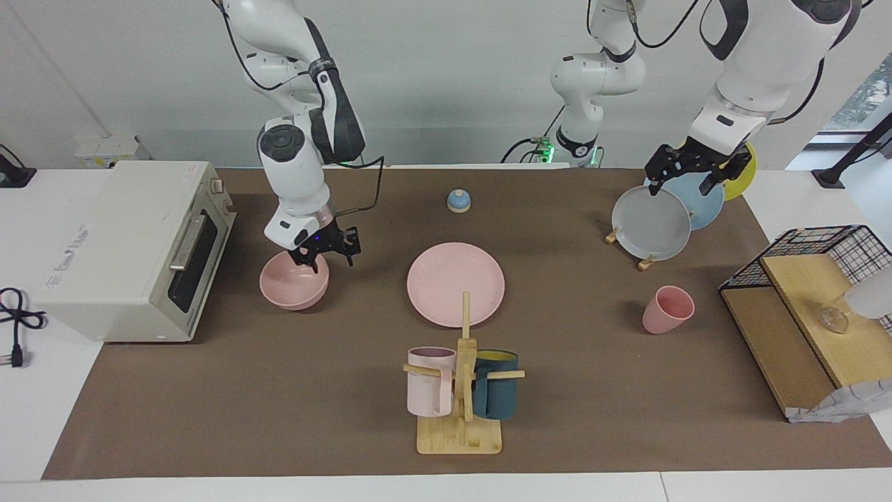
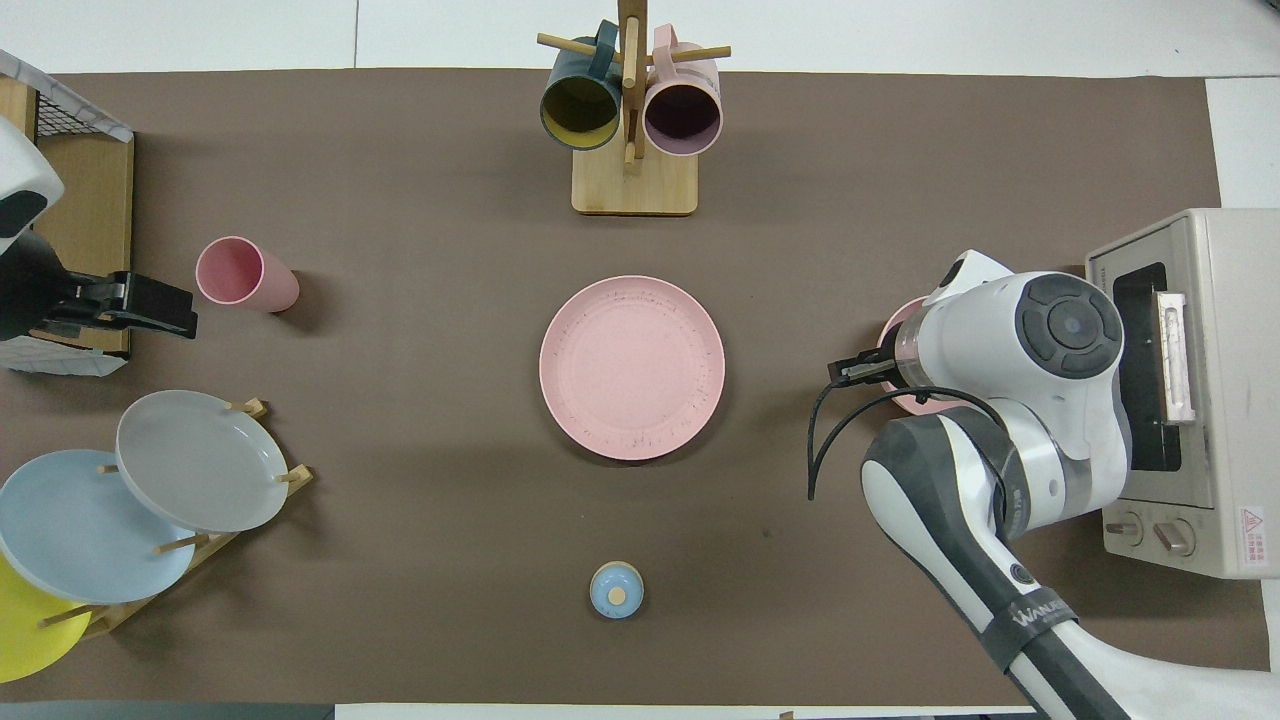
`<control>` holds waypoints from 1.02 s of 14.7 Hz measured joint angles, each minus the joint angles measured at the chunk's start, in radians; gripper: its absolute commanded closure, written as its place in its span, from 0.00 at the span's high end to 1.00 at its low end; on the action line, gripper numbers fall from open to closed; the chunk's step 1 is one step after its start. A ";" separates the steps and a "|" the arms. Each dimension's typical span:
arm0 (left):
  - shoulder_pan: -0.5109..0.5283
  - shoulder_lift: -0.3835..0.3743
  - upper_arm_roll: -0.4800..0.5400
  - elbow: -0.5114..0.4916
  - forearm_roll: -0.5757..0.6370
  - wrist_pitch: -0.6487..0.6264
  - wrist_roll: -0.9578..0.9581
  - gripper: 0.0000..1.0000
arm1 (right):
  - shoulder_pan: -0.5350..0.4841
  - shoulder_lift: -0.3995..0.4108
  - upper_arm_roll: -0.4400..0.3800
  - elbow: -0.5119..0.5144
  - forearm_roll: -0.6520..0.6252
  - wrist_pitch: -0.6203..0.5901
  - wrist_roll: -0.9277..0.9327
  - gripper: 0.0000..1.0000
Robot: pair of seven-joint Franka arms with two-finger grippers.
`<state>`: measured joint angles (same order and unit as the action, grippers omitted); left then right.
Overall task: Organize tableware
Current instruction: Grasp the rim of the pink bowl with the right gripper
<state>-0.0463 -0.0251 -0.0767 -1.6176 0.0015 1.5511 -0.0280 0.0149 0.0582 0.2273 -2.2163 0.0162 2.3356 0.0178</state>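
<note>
Right gripper (image 1: pixel 326 252): at the rim of the pink bowl, on the side toward the table's middle, at the right arm's end of the table; one finger seems to dip inside the rim and the other hangs outside it, the two spread apart and not closed on anything.
Pink bowl (image 1: pixel 293 281): upright on the table (image 1: pixel 279 418), in front of the toaster oven's door; in the overhead view the right arm covers most of it, and only a sliver of rim shows.
Toaster oven (image 1: pixel 132 247): at the right arm's end of the table, just beside the bowl.
Left gripper (image 1: pixel 686 180): up in the air near the rack of upright plates; whether its fingers are parted or closed I cannot tell. This arm waits.
Plate rack (image 1: pixel 651 223): grey, blue and yellow plates standing on edge, at the left arm's end, near the robots.
Pink plate (image 1: pixel 456 284): flat at the table's middle, well apart from both grippers.
Pink cup (image 1: pixel 667 309): standing upright, farther from the robots than the plate rack, apart from the left gripper.
Mug stand (image 1: pixel 460 390): farthest from the robots, holding a pale pink and a dark teal mug.
</note>
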 measured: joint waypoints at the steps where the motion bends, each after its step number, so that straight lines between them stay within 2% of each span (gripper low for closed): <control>1: 0.000 0.000 0.000 0.000 0.000 0.000 0.000 1.00 | 0.000 0.000 0.000 -0.019 -0.001 0.025 -0.014 0.58; 3: 0.000 0.000 0.000 0.000 0.000 0.002 0.000 1.00 | -0.001 0.000 -0.001 -0.042 -0.001 0.047 -0.033 0.54; 4: 0.000 0.000 0.000 0.000 0.000 0.002 0.000 1.00 | -0.002 0.000 -0.001 -0.049 -0.002 0.053 -0.037 0.49; 7: 0.000 0.000 0.000 0.000 0.000 0.002 0.000 1.00 | -0.017 0.000 -0.001 -0.065 -0.003 0.082 -0.081 0.23; 11: 0.000 0.000 0.000 0.000 0.000 0.005 0.000 1.00 | -0.030 0.005 -0.003 -0.068 -0.017 0.082 -0.103 0.01; 15: 0.000 0.000 0.000 0.000 0.000 0.010 -0.001 1.00 | -0.031 -0.010 -0.003 -0.068 -0.039 0.081 -0.103 0.00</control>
<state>-0.0463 -0.0251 -0.0767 -1.6175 0.0015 1.5610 -0.0290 -0.0158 0.0487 0.2240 -2.2839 -0.0227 2.4164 -0.0857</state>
